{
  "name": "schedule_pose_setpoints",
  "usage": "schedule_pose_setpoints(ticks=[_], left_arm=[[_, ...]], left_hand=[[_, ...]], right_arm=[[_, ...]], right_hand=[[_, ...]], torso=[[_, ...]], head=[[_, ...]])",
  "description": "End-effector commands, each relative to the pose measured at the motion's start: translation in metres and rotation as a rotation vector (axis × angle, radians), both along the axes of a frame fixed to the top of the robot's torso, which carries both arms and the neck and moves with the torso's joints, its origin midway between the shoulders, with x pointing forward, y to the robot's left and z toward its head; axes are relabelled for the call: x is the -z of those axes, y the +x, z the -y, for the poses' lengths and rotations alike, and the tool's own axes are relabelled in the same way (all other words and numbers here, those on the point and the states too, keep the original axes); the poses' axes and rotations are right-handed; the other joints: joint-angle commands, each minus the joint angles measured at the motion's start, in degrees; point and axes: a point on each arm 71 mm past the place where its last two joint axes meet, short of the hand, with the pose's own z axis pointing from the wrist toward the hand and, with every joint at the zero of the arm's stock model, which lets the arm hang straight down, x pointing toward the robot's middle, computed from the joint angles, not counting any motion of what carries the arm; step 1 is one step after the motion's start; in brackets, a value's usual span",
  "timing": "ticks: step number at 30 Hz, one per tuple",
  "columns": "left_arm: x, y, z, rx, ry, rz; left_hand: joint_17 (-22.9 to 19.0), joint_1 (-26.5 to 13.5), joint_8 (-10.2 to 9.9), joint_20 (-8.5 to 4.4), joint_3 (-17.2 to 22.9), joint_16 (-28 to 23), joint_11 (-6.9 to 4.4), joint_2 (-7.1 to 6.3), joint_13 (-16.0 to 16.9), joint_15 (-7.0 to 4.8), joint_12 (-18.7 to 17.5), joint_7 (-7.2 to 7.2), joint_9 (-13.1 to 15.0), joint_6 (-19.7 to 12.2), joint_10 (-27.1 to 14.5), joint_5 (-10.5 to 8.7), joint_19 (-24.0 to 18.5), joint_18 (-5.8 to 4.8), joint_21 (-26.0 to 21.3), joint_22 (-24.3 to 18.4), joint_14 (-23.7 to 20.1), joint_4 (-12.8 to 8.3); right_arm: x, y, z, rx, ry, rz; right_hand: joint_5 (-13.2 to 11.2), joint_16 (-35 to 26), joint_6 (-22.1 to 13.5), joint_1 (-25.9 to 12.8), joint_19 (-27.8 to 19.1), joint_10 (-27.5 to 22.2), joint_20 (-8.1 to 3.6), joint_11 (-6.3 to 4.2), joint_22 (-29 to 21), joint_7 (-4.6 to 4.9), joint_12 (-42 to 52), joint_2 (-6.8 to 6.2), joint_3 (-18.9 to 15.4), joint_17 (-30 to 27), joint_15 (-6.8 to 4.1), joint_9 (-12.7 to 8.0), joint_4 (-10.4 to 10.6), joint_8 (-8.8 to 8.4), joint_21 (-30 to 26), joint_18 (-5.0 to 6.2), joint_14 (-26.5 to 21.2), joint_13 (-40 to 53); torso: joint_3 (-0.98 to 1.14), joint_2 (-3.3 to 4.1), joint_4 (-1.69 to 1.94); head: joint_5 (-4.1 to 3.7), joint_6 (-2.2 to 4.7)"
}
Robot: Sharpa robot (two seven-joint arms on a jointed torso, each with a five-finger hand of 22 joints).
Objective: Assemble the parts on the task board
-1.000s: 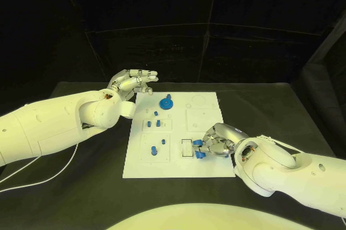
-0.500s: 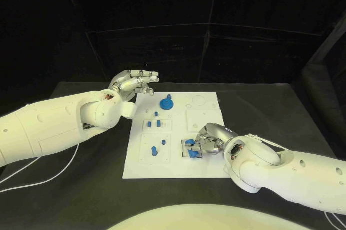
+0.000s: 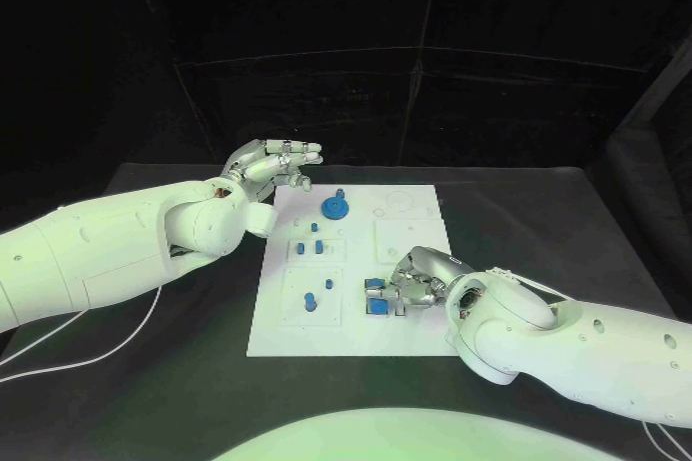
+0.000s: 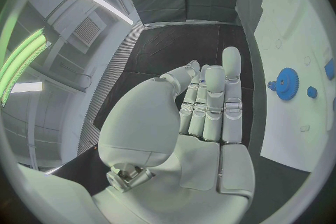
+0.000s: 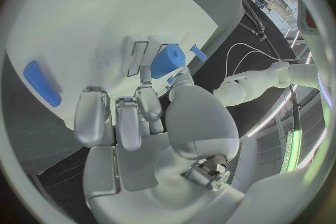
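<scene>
The blue cylinder-shaped part (image 3: 378,304) is seen at the near right area of the white rectangular task board (image 3: 289,336), over the dark-outlined rectangular slot there, with the right hand (image 3: 408,289) directly against it. In the right wrist view the same blue part (image 5: 168,60) lies just beyond the fingers (image 5: 148,102), which are curled in toward it; it appears to be pinched between thumb and fingers, though the contact itself is partly hidden. Whether the part is seated in the slot cannot be told. The left hand (image 3: 268,165) is held off the far left corner of the board above the black counter (image 3: 577,221), fingers loosely curled on nothing, well apart from the slot. The right hand is judged nearer.
</scene>
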Motion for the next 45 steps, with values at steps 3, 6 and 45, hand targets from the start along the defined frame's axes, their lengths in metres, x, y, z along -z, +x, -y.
schedule_pose_setpoints(ticks=[3,6,45], left_arm=[[-0.002,0.000,0.002,0.021,-0.003,0.003],[-0.002,0.000,0.002,0.022,-0.002,0.003],[-0.001,0.001,0.001,0.022,0.000,0.001]], left_hand=[[0.00,-0.23,0.23,0.17,0.00,-0.02,0.08,0.27,0.05,0.08,0.39,0.01,-0.09,-0.41,-0.26,0.34,-0.39,0.75,-0.28,-0.03,-0.45,0.06],[0.00,-0.23,0.23,0.17,0.00,-0.02,0.08,0.27,0.05,0.08,0.39,0.01,-0.09,-0.41,-0.26,0.34,-0.39,0.75,-0.28,-0.03,-0.45,0.06],[-0.19,-0.38,0.25,0.20,0.04,-0.01,0.08,0.29,0.03,0.10,0.48,0.01,-0.11,-0.50,-0.42,0.34,-0.42,0.76,-0.30,-0.04,-0.53,0.09]], right_arm=[[-0.001,0.000,0.000,-0.008,-0.018,0.010],[-0.002,0.000,0.001,-0.005,-0.022,0.016],[-0.006,-0.003,-0.001,-0.049,-0.021,0.055]], right_hand=[[-3.25,-0.39,-0.58,-5.26,0.05,-0.79,0.04,0.08,-0.23,0.08,-1.27,-3.70,2.57,4.98,-0.17,0.55,0.02,-0.49,-0.11,-0.81,3.93,-0.50],[-3.32,-0.48,-0.90,-8.22,-0.03,-1.30,0.07,0.13,-0.35,0.20,-2.37,-4.76,3.84,4.94,-0.10,0.77,0.17,-0.60,-0.22,-0.79,3.91,-1.14],[-1.76,0.33,0.51,6.74,0.53,0.25,-0.10,-0.48,1.42,-0.56,-0.38,0.44,5.88,6.81,-0.50,3.17,-3.24,1.70,0.63,-1.06,4.32,1.24]], torso=[[0.02,0.02,-0.01],[0.00,-0.02,-0.03],[-0.01,0.01,-0.02]], head=[[-0.06,-0.04],[-0.06,-0.09],[0.05,-0.43]])
